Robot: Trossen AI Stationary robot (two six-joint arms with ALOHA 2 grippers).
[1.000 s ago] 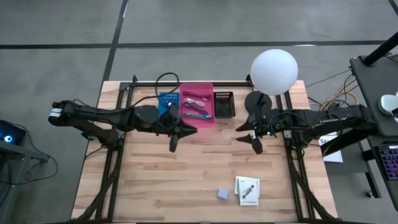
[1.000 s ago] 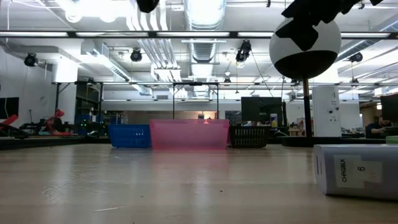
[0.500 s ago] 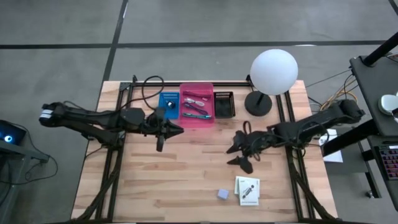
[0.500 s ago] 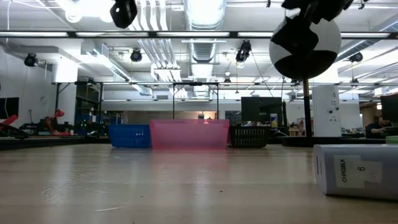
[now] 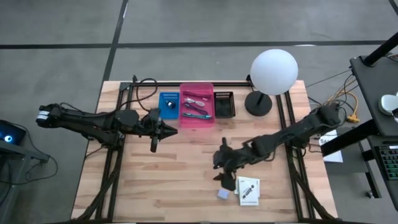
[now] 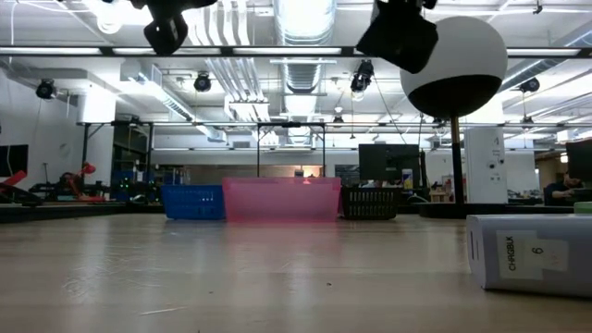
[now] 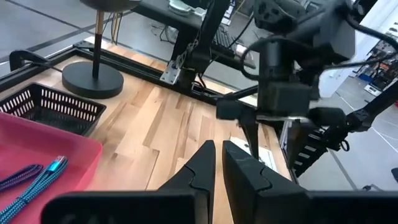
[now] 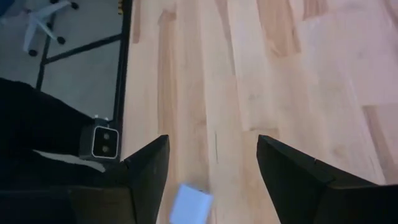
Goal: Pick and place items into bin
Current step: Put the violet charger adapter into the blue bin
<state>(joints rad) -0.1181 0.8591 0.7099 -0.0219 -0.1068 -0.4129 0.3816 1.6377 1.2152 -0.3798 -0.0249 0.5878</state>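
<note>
**Grey-blue cube waits at the near edge as the right arm reaches for it**

Grey-blue cube [image 5: 222, 194] sits on the wooden table [image 5: 155, 186] near its front edge, just beside a white card with a black mark [image 5: 248, 190]. Neither has been picked up. In the low view the cube's box-like edge [image 6: 529, 254] fills the near right foreground.

Above the cube, seen from overhead, the right gripper [image 5: 222, 172] hangs with its fingers spread wide and nothing between them. The right wrist view confirms this: the cube [image 8: 191, 203] lies on the boards in the open gap between the two dark fingers [image 8: 148, 180]. This looks like the approach to a pick. The next move likely calls for lowering straight down so the fingers straddle the cube, then closing.

Farther back, the left gripper [image 5: 154, 144] hovers over the middle of the table, its fingers nearly together and empty, as its own wrist view shows.

At the far edge stands a row of bins: blue [image 5: 168, 104], pink [image 5: 196, 120] and black [image 5: 224, 104]. The overhead view shows the pink bin already holding cables; the low view shows just its wall [image 6: 281, 201]. A white globe lamp [image 5: 273, 72] stands beyond.
</note>
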